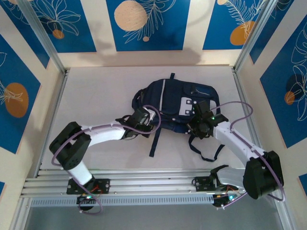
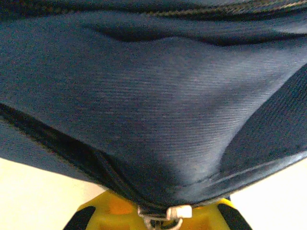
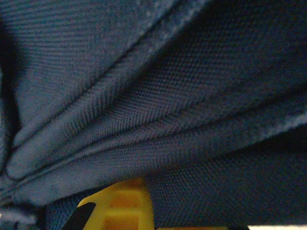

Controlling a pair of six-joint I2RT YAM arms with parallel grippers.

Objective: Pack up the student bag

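Soft, floppy, likely light: large navy-blue fabric student bag (image 1: 175, 98) with pale grey stripes, flat on the white bench (image 1: 96, 96). Left fingers (image 2: 115, 213) clamped shut on its cloth by the zip (image 2: 180, 211); right fingers (image 3: 124, 206) closed on its folds. Best taken at seams

Bright, even light from above with soft shadows; wrist views dim and blurry (close-up).

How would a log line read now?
large navy-blue fabric backpack: lying flat | left gripper: shut on its edge | right gripper: shut, against its fabric
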